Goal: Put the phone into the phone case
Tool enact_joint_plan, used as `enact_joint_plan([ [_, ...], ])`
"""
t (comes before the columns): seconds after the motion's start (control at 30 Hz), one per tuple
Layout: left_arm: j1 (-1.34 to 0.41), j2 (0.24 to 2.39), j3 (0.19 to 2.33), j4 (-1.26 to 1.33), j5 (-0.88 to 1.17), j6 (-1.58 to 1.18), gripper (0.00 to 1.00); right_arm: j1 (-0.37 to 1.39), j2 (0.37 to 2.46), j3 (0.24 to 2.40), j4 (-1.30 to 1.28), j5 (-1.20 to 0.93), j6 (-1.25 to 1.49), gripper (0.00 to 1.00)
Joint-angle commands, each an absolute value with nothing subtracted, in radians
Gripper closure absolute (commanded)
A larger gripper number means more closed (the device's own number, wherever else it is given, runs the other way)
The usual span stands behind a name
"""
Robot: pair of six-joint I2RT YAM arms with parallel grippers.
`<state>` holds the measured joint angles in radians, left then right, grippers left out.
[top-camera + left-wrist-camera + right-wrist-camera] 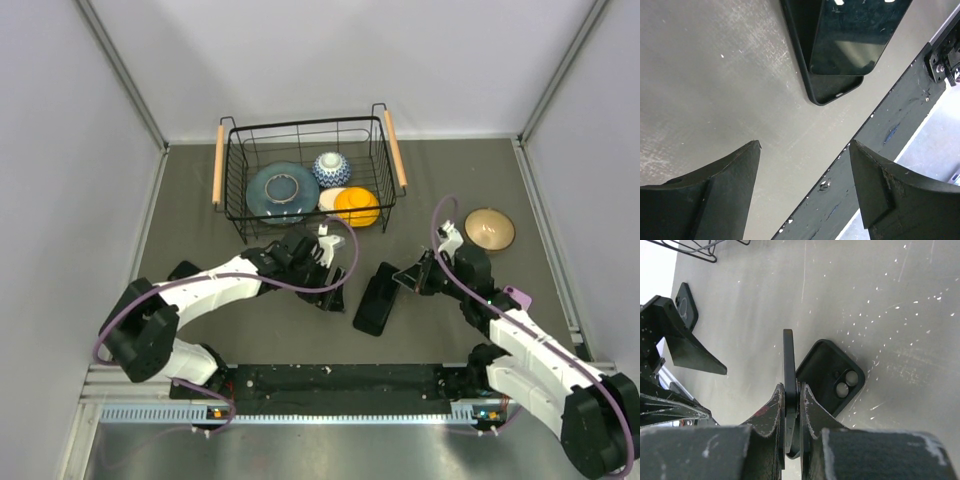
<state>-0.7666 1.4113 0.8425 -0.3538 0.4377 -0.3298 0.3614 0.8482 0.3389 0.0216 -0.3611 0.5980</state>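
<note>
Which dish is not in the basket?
The tan dish, alone on the table right of the basket. The blue plate, the patterned bowl and the orange bowl all sit inside it.

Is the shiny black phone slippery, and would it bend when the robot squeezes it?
Probably slippery: the phone has a glossy face that mirrors the lights, and the right gripper pinches only its thin edge, so it could twist or slide. Probably stiff: seen edge-on in the right wrist view, it stands straight. It looks thin, so it is likely light.

grey table (200, 210): wire basket (219, 165), phone case (826, 365), gold dish (489, 229) lying on it
</note>
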Motion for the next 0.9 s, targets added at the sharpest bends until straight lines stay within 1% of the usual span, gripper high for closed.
enact_joint_plan([
  [0.0,-0.779,1.404,0.799,-0.262,0.474,-0.373,0.23,0.357,0.853,0.273,0.161,-0.408,0.586,1.0],
  [0.27,-0.805,1.456,0.788,-0.169,0.541,-0.42,0.29,0.357,0.877,0.198,0.262,-0.403,0.65,1.0],
  [0.63,-0.877,1.552,0.795,-0.118,0.528,-0.442,0.31,0.357,0.916,0.112,0.347,-0.41,0.715,1.0],
  [0.87,-0.891,1.586,0.779,-0.075,0.555,-0.448,0.38,0.356,0.96,0.104,0.345,-0.422,0.706,1.0],
])
